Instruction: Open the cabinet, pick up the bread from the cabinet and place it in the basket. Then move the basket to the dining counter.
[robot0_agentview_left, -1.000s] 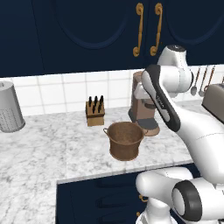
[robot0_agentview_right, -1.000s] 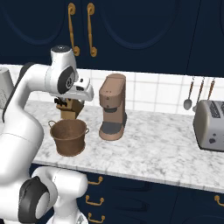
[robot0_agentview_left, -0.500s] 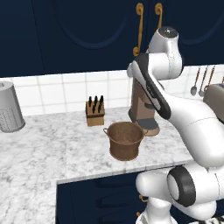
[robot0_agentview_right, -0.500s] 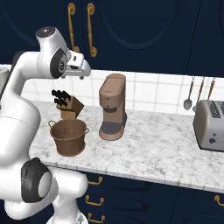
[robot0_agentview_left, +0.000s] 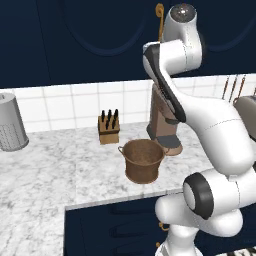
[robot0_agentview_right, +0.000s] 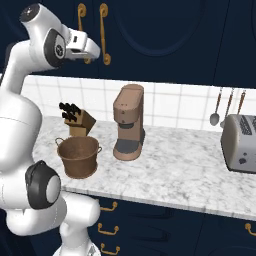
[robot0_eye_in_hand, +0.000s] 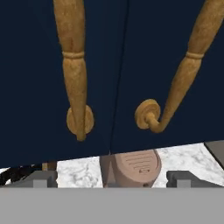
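While the white arm stretches up toward the top of both base views, its gripper sits just in front of the navy cabinet in the upper left of the right base view, close to the two brass handles. The jaws are spread; in the hand view two grey finger tips show far apart at the bottom corners, with nothing between them. That view looks straight at the closed cabinet doors, smooth and dark, each with a long turned brass handle ending in a round mounting disc. The basket, round, brown and tapering with small loop handles, stands empty on the veined marble worktop at centre of the left base view. Behind it are a wooden knife block and a brown coffee machine. A perforated grey cylinder stands at far left, a chrome toaster at right.
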